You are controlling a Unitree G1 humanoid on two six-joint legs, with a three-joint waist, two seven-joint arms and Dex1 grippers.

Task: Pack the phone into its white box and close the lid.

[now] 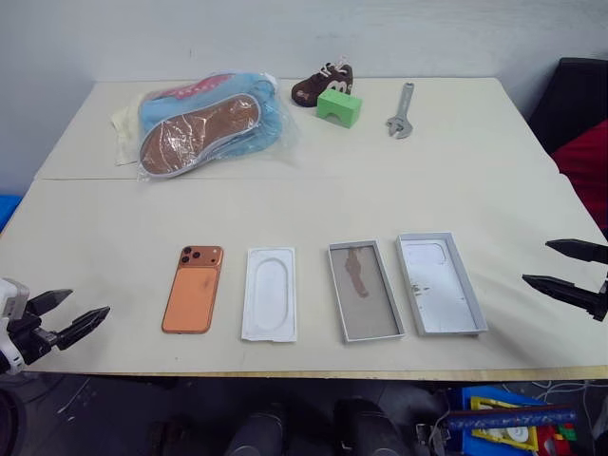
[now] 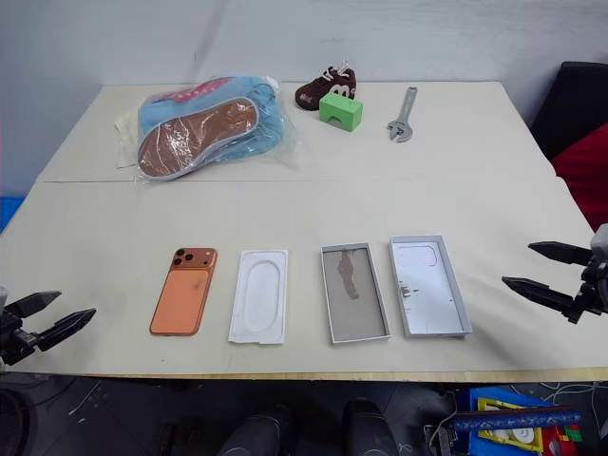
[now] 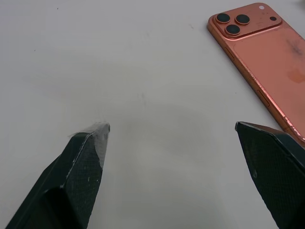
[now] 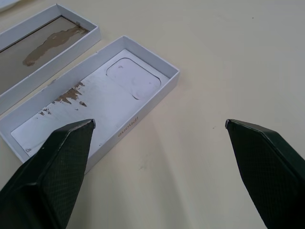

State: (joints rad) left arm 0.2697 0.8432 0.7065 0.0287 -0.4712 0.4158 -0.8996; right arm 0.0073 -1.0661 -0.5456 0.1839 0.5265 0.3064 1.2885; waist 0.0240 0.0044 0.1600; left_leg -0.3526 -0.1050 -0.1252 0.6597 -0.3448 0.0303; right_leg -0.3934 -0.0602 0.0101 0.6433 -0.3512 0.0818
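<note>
The orange phone (image 1: 194,289) lies face down near the table's front edge, camera cluster at its far end. The white box (image 1: 365,290) with a grey floor and brown smudge lies open to its right. Beside that, further right, the lid (image 1: 440,282) lies with its white inside up. My left gripper (image 1: 84,311) hovers open at the front left, left of the phone (image 3: 267,62), nothing between its fingers. My right gripper (image 1: 549,265) hangs open at the right edge, right of the lid (image 4: 90,114) and apart from it.
A flat white insert (image 1: 270,293) with an oval recess lies between phone and box. At the back of the table (image 1: 304,204) are a bagged pair of shoes (image 1: 204,122), a small brown shoe (image 1: 321,84), a green block (image 1: 340,104) and a wrench (image 1: 402,110).
</note>
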